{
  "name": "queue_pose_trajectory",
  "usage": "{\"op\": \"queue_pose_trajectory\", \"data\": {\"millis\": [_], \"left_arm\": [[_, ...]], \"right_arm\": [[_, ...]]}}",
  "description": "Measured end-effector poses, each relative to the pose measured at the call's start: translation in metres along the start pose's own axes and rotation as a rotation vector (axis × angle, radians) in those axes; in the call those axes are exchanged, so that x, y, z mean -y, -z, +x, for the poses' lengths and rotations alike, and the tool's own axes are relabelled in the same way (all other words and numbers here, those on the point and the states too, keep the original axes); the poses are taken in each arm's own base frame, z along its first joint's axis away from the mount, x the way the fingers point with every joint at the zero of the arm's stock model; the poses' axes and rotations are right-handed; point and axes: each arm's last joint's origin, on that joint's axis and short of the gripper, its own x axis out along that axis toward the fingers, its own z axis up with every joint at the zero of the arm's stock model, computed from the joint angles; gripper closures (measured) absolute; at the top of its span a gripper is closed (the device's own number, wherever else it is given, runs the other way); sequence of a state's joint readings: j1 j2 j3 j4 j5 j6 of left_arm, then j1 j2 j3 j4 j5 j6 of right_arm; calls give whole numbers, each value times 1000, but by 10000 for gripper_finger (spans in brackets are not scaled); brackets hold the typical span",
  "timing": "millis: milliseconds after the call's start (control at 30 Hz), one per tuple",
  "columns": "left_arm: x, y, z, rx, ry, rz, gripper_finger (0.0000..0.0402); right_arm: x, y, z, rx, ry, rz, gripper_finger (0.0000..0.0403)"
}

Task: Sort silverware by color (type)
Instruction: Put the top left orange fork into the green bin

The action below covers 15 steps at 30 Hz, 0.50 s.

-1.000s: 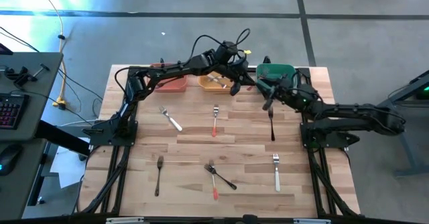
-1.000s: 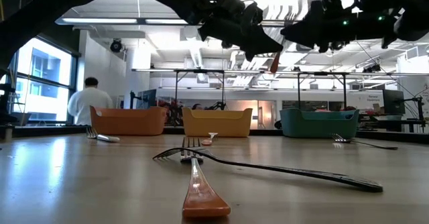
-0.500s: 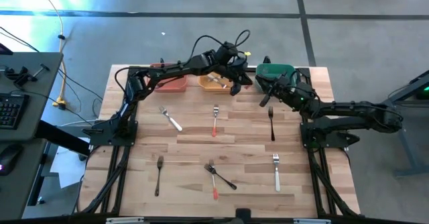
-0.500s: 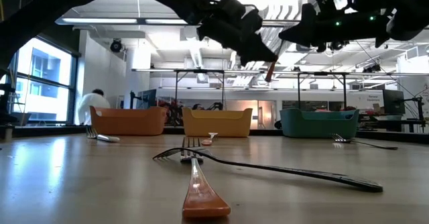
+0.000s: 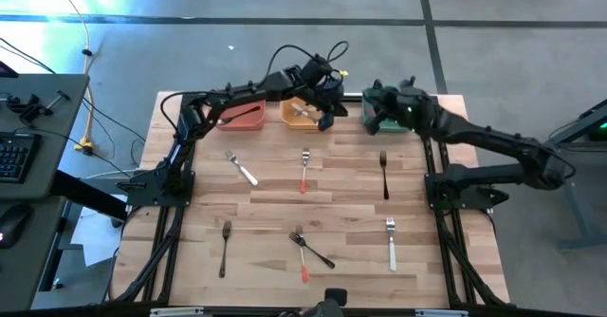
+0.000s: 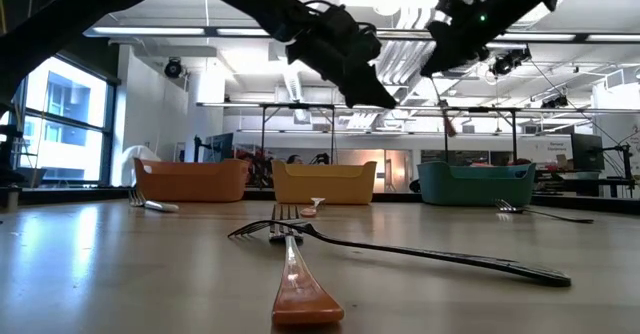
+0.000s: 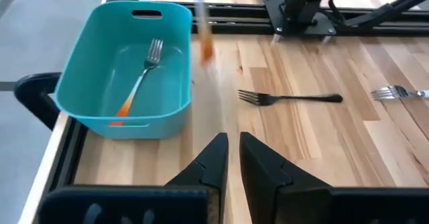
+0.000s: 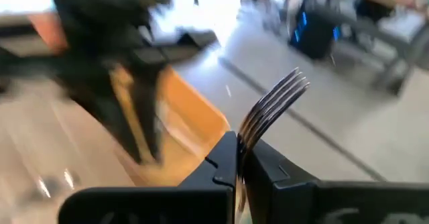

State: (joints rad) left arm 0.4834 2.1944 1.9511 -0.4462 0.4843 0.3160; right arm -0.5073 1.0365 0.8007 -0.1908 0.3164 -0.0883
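Sorting is well short of done, by my count. Seven forks lie loose on the counter (image 5: 446, 279): a white fork (image 5: 242, 168) near the left, a red-handled fork (image 5: 303, 170) mid-counter, a dark fork (image 5: 383, 175) toward the right, another dark fork (image 5: 225, 248) at the near left, a crossed pair at near centre made of a dark fork (image 5: 315, 251) and a red-handled fork (image 5: 302, 258), and a white fork (image 5: 391, 243) at the near right.

Bins sit along the far edge. My left wrist view shows one red-handled fork (image 7: 138, 83) lying in the teal bin (image 7: 80, 83). The orange bin (image 5: 296, 114) holds something pale, can't tell how many. The red bin (image 5: 248, 117) is partly under the left arm, a dark fork visible in it.

My right gripper (image 8: 238, 158) is above the teal bin, fingers pinching a red-handled fork (image 8: 271, 103), tines sticking out past the tips. The low view shows it hanging with the handle down just over the bin, so I judge this as the drop-off step for that piece.

My left gripper (image 7: 231, 153) hovers between the orange and teal bins, fingers nearly pressed together, nothing between them.

Left to do, I reckon: release this fork, then clear the seven loose ones. The crossed pair looks the fiddliest pick.
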Motion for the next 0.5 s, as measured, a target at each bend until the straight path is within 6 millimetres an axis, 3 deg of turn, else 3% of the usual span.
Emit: {"op": "queue_pose_trajectory", "data": {"millis": [133, 500], "left_arm": [[0, 0, 0, 3, 0, 12, 393], [-3, 6, 4, -16, -121, 49, 401]], "right_arm": [[13, 4, 13, -191, 39, -107, 402], [51, 47, 78, -516, 100, -311, 403]]}}
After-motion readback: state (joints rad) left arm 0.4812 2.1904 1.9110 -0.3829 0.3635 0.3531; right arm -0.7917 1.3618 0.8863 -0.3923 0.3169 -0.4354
